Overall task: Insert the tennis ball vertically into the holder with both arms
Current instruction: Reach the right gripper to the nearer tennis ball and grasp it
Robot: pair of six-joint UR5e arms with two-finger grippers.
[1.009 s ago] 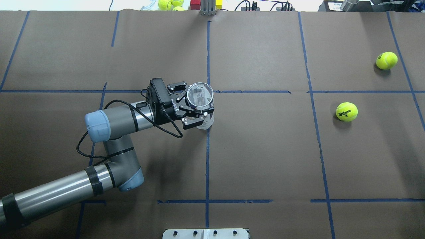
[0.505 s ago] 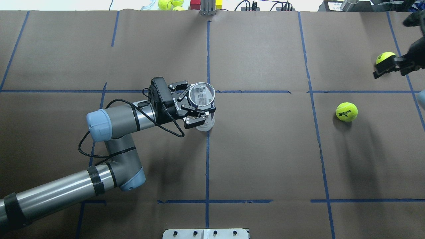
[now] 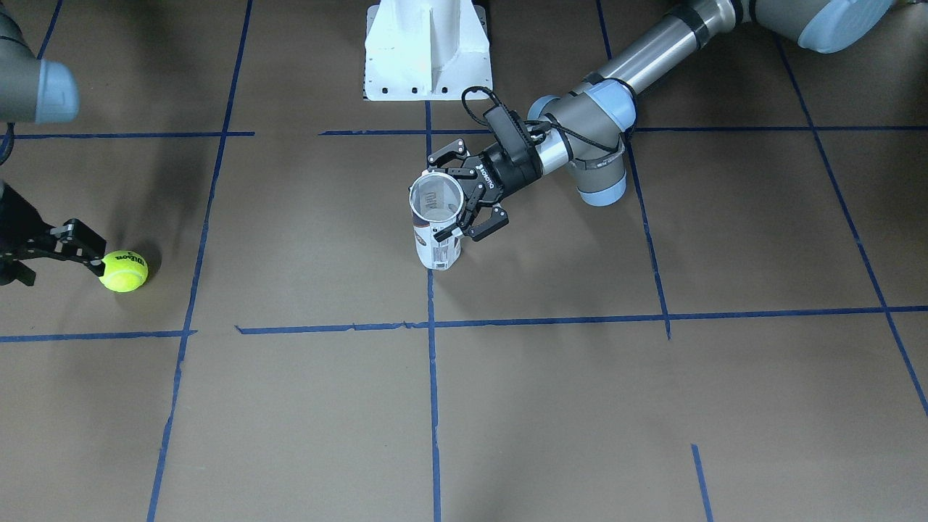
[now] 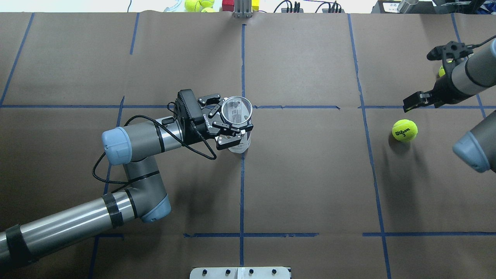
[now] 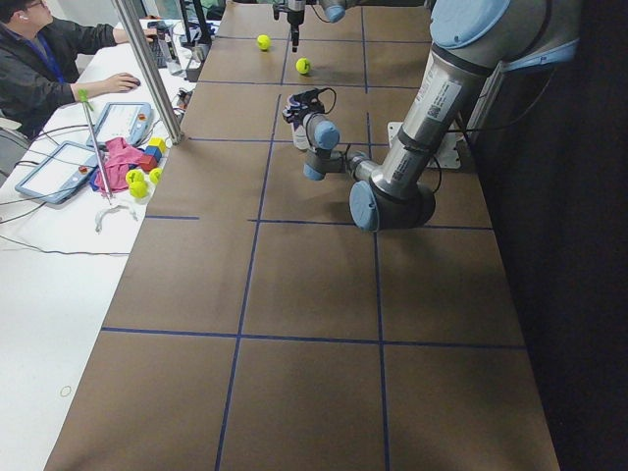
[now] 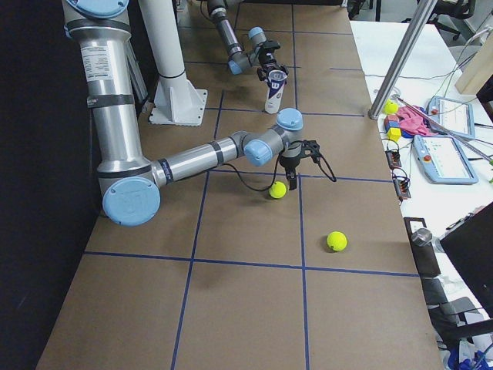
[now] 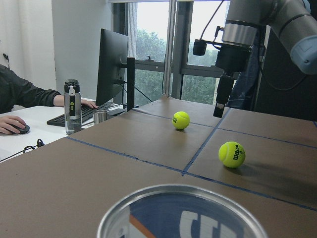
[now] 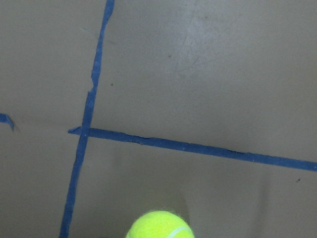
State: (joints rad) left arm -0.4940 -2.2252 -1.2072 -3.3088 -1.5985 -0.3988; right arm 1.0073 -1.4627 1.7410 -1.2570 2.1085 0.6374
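The holder (image 4: 237, 116), a clear can with a white and navy label, stands upright and open-topped near the table's middle; it also shows in the front view (image 3: 437, 232). My left gripper (image 4: 225, 123) is shut on the holder near its rim (image 7: 181, 213). A tennis ball (image 4: 404, 130) with "Wilson 3" print lies on the table at the right, and also shows in the front view (image 3: 123, 270). My right gripper (image 4: 421, 99) hangs open just beyond and above this ball, apart from it (image 3: 54, 254). The right wrist view shows the ball's top (image 8: 158, 225) at its lower edge.
A second tennis ball (image 4: 441, 71) lies farther right, mostly hidden behind my right arm; it shows whole in the left wrist view (image 7: 181, 120). The white pedestal base (image 3: 428, 58) stands at the robot's side. More balls and blocks (image 4: 197, 4) lie past the far edge.
My right arm has come in from the right, passed over the far ball and now hangs by the Wilson ball. My left arm and the holder have barely shifted.
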